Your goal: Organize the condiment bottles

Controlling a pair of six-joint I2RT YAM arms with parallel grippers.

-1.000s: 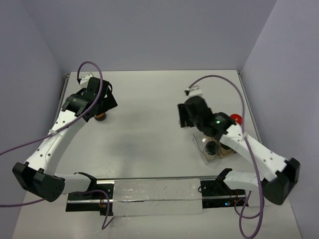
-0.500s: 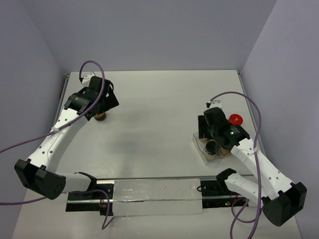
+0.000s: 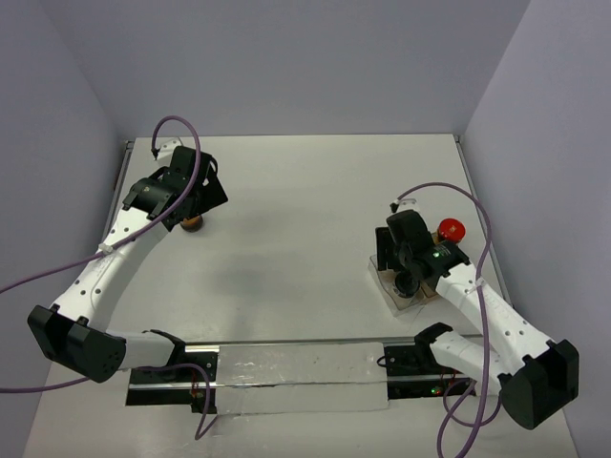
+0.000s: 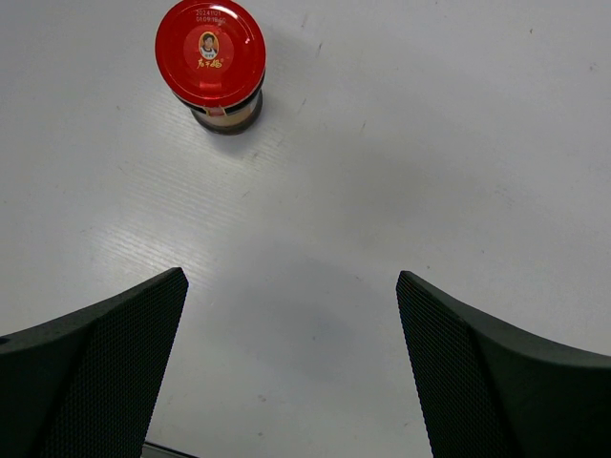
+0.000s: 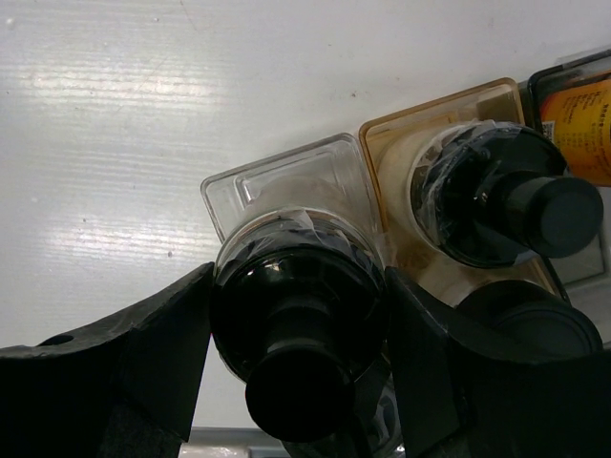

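A white tabletop (image 3: 305, 181) boxed in by pale lavender walls (image 3: 286, 57) holds condiment bottles at its two sides. At far left, the left gripper (image 4: 288, 286) hangs above the surface with its jaws spread wide and nothing between them. A small red-capped cylindrical jar (image 4: 210, 65) with orange-brown contents stands upright on the bare tabletop just ahead of the fingertips, apart from both. At right, the right gripper (image 5: 298, 286) is down over a clear rectangular plastic tray (image 5: 250, 186), its jaws pinching a black-capped cylindrical bottle (image 5: 296, 320) from both sides above the tray's clear corner compartment. Whether the bottle's base rests in the compartment cannot be made out. Just beside it, a second black-capped bottle (image 5: 496, 196) sits upright in an amber-tinted compartment (image 5: 382, 134), and a third black cap (image 5: 535, 329) shows past the right finger. In the overhead view, another red-capped jar (image 3: 450, 229) stands in the compartment next to the amber one, toward the right wall.
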